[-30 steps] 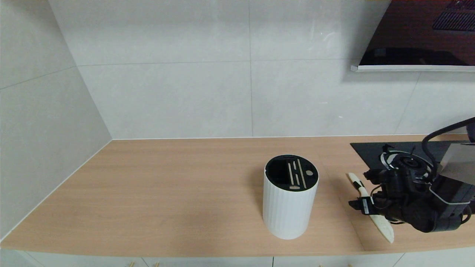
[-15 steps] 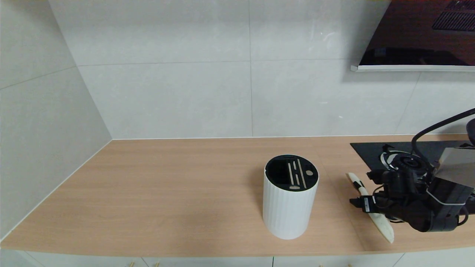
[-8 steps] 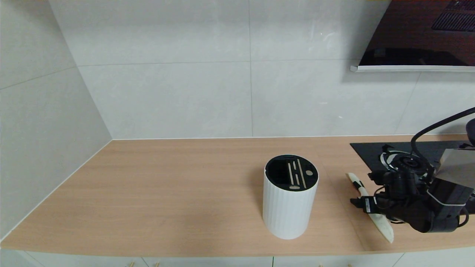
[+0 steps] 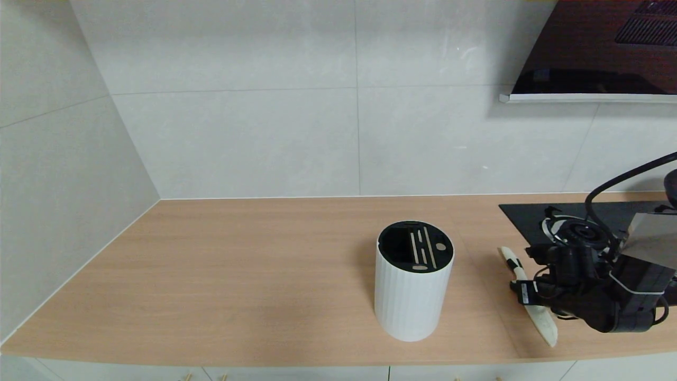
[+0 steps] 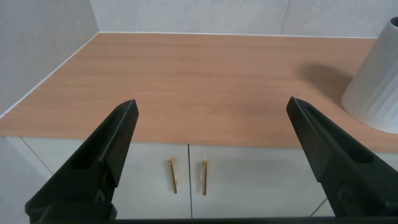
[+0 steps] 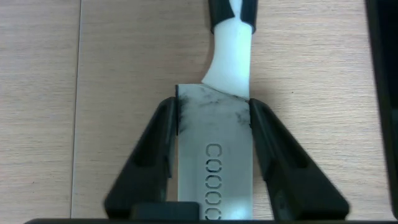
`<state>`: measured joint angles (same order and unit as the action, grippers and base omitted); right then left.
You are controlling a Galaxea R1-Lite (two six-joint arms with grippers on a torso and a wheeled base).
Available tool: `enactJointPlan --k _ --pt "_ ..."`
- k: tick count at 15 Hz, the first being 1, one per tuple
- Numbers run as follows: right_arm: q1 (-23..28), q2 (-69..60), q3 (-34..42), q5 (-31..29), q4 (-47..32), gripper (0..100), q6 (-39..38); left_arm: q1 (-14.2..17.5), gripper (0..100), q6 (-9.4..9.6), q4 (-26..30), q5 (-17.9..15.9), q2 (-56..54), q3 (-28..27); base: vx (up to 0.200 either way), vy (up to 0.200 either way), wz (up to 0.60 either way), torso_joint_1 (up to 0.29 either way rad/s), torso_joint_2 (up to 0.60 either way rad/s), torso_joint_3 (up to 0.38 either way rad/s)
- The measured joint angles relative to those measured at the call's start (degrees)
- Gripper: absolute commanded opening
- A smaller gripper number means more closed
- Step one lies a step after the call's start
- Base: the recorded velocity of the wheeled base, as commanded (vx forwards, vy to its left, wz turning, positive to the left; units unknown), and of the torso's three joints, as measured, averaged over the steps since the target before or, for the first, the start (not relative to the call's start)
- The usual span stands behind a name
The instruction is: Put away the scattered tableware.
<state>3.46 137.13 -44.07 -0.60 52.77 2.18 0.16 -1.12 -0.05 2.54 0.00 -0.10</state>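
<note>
Knife lies flat, blade clamped between the right gripper's fingers, handle pointing beyond them; holder stands leftward.

You saw a countertop with a matt, smooth wood-grain surface, and a holder of white ribbed plastic with a matt black top. The knife had a smooth white blade with grey smudges. The fingers of the right gripper looked like matt black plastic, and the wall tiles had a soft sheen.

Right pincer matte black — grey wrist panel.
</note>
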Motion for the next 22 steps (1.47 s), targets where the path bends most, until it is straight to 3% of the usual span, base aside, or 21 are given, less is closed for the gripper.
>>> enactJointPlan --k 8,15,19,22 --pt "0.1 -3.2 1.2 -0.1 -1.1 0 -1.0 0.0 100 0.23 0.0 0.0 0.0 0.0 0.000 0.000 0.00 0.000 0.00 0.000" --pt "-3.0 -19.2 5.4 -0.4 -1.4 0 -1.8 0.0 100 0.80 0.0 -0.4 0.0 -1.2 0.000 0.000 0.00 0.000 0.00 0.000" --pt "-9.4 -32.6 3.9 -1.6 -10.0 0 -2.2 -1.0 100 2.16 4.0 -6.8 4.2 -10.2 0.000 0.000 0.00 0.000 0.00 0.000" --pt "-17.0 -39.8 -1.4 -5.3 -16.4 0 -2.2 -1.7 100 4.49 4.9 -12.1 17.8 -19.3 0.000 0.000 0.00 0.000 0.00 0.000"
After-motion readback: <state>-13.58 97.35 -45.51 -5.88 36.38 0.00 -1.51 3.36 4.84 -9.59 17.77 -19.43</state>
